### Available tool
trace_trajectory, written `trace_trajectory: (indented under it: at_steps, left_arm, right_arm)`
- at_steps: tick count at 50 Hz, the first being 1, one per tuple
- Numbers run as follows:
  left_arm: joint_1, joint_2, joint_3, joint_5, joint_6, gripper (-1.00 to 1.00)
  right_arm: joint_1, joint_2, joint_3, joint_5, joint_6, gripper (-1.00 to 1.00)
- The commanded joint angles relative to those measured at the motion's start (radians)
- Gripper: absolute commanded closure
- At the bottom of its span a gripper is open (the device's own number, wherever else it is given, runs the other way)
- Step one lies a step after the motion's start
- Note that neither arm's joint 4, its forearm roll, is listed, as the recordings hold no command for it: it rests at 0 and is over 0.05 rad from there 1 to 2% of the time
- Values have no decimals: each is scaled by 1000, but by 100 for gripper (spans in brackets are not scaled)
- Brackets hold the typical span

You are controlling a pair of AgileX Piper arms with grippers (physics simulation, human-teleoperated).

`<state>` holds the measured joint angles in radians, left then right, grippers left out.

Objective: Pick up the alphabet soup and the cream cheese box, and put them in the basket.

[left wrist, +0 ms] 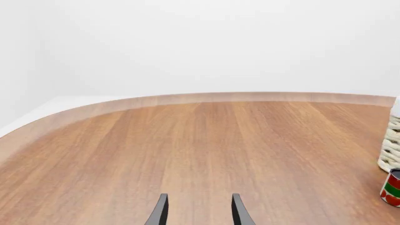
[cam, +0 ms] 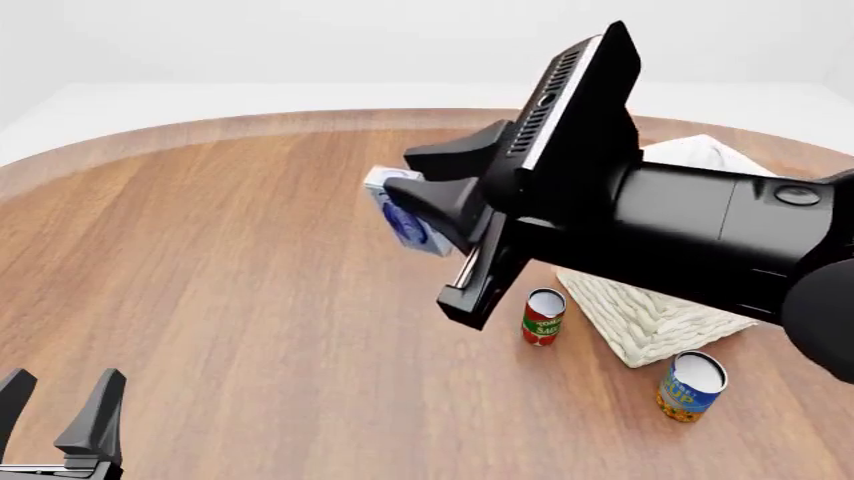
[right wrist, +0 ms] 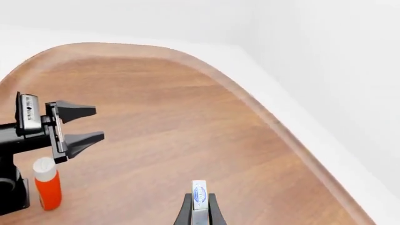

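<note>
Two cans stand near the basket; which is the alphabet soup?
The blue and yellow-orange can, nearer the camera beside the basket. The other can is slimmer, red and green.

Simulated tabletop test scene, not a lived-in room.
A rounded wooden worktop point(cam: 240, 260) stands against blank white walls point(left wrist: 200, 42) and floor, all flatly rendered and featureless.
</note>
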<state>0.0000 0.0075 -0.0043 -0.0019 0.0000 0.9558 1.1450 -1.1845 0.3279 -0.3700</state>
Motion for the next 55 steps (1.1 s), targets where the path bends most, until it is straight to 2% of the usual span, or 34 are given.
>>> trace_trajectory:
  at_steps: [1,6,15,17,18,20,23,39,44,52,55]
  left_arm:
    - [0,0,0,0,0,-100]
    - [0,0,0,0,0,-100]
    - [0,0,0,0,0,-100]
    - [0,0,0,0,0,-100]
    - [0,0,0,0,0,-100]
    - [0,0,0,0,0,-100]
    - [0,0,0,0,0,-100]
    - [0,0,0,0,0,-100]
    - [0,0,0,0,0,-100]
    - [0,0,0,0,0,-100]
    - [0,0,0,0,0,-100]
  right_arm:
    - [19,-59,5,-21,45,100]
    - [32,-67,9,-15,45,100]
    - [23,-80,8,-33,76,100]
    - [20,-85,9,-42,97,100]
    - [20,-83,9,-38,89,100]
    - [11,-87,0,-48,123,100]
    - [29,-59,-17,0,96,100]
    - [29,-59,-18,0,96,100]
    - [6,-69,-31,55,98,100]
    - [-33,-88,-77,100,137,100]
    - [-31,-108,-82,105,169,100]
